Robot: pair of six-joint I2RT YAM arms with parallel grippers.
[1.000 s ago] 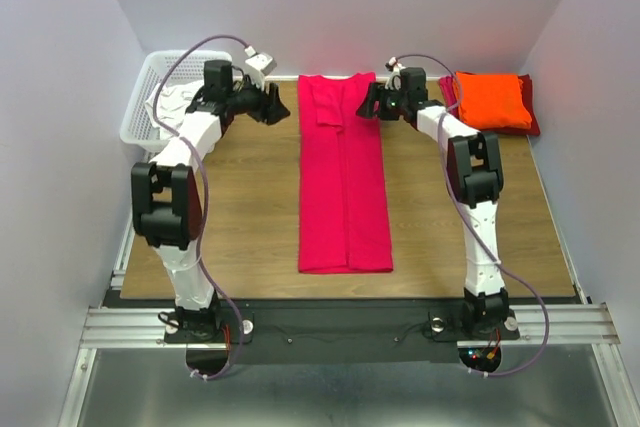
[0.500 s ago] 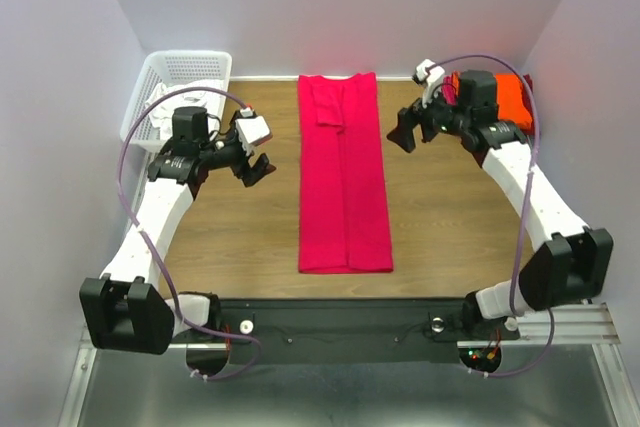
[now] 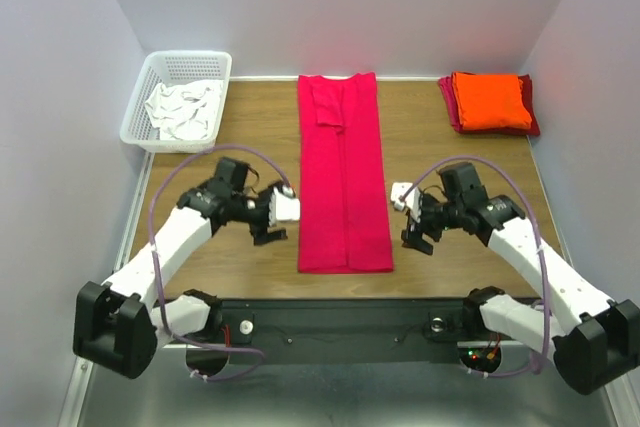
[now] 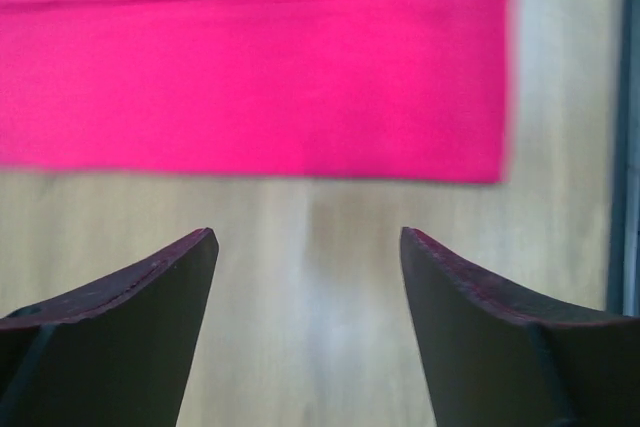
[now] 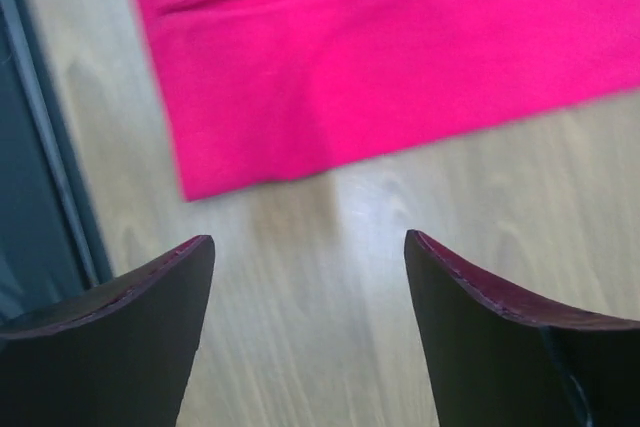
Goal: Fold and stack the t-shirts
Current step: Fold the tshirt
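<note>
Top external view, reading from the left: a white plastic lattice basket (image 3: 136,117) with crumpled white cloth (image 3: 183,110) in it sits well beyond the left claw (image 3: 273,221), off to its outer side; that claw hangs low over the brown wood-grain table (image 3: 250,137), its two dark fingers spread and nothing between them; just inboard of it, close but apart, lies the bright pinkish-red t-shirt (image 3: 342,177), folded into one long narrow strip running from the near edge to the far edge of the table. In the left wrist view the left claw (image 4: 305,237) faces the strip's long side, with bare wood between its tips and the cloth (image 4: 250,67); the strip's near corner shows at the right. On the other side of the strip the right claw (image 3: 413,228) mirrors it; jaws apart, empty, just beside the cloth without touching. The right wrist view shows the right claw (image 5: 308,243) over bare wood, the shirt's near corner (image 5: 400,57) just ahead. Far beyond the right claw, at the table's far right corner, a folded vivid orange t-shirt (image 3: 490,100) rests on a folded darker red t-shirt (image 3: 532,125).
</note>
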